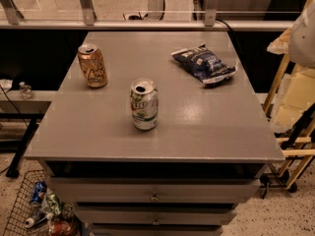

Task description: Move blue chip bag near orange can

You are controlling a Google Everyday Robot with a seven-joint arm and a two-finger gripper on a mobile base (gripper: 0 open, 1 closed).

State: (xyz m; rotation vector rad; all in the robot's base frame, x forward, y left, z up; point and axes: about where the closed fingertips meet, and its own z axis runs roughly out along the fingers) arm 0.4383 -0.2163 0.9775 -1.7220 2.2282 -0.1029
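Note:
The blue chip bag lies flat on the grey table at the back right, dark navy with white lettering and pale edges. The orange can stands upright at the back left of the table, its silver top open. The two are far apart, with the width of the table between them. My gripper shows at the right edge of the camera view.
A white-and-green can stands upright near the table's middle, between bag and orange can but closer to the front. A wooden frame stands right of the table. A wire basket of cans sits on the floor at lower left. Drawers run below the tabletop.

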